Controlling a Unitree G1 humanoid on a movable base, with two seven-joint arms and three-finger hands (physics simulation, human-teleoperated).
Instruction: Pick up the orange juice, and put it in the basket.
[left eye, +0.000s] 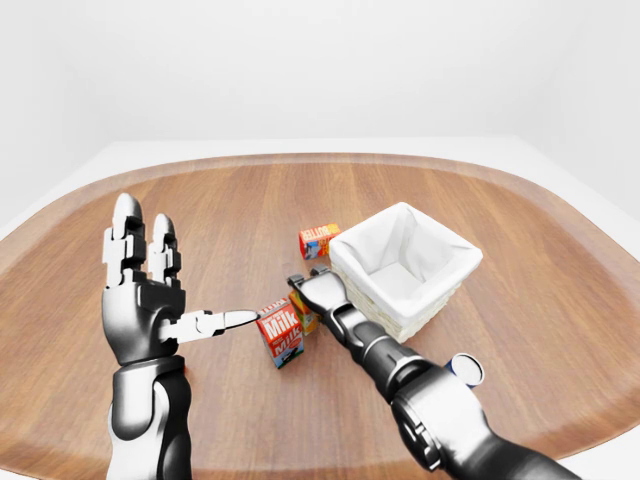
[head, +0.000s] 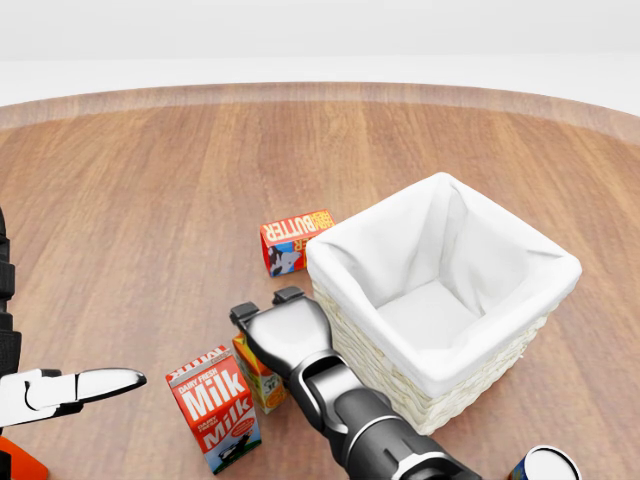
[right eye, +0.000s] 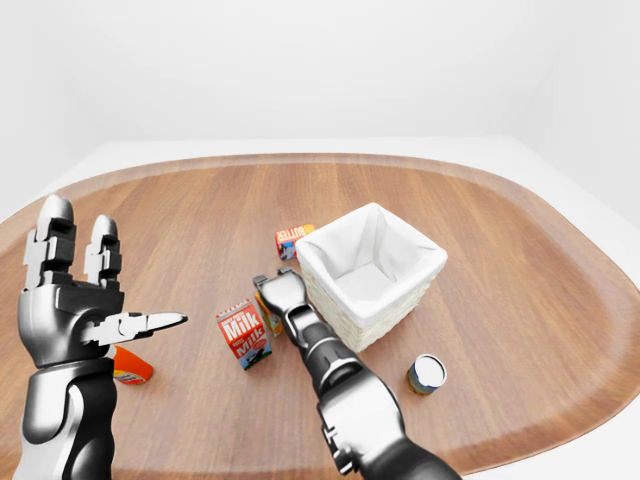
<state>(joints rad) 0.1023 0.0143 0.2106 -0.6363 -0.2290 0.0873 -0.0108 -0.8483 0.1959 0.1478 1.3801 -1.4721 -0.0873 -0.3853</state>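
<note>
On the table (head: 150, 180), head view: I have the basket (head: 520, 325) right of centre. Butter box (head: 293, 240) just left of its upper-left corner. Milk carton (head: 216, 405) low, left of centre. Juice carton (head: 260, 377) between milk and basket, close beside the milk; my right hand (head: 280, 330) sits over its top, against the basket's left wall. My left hand (left eye: 140, 290) is raised well left of the milk. Can (right eye: 429, 373) below the basket, apart from it, in the right-eye view. Another item (right eye: 130, 367) lies under my left hand there.
</note>
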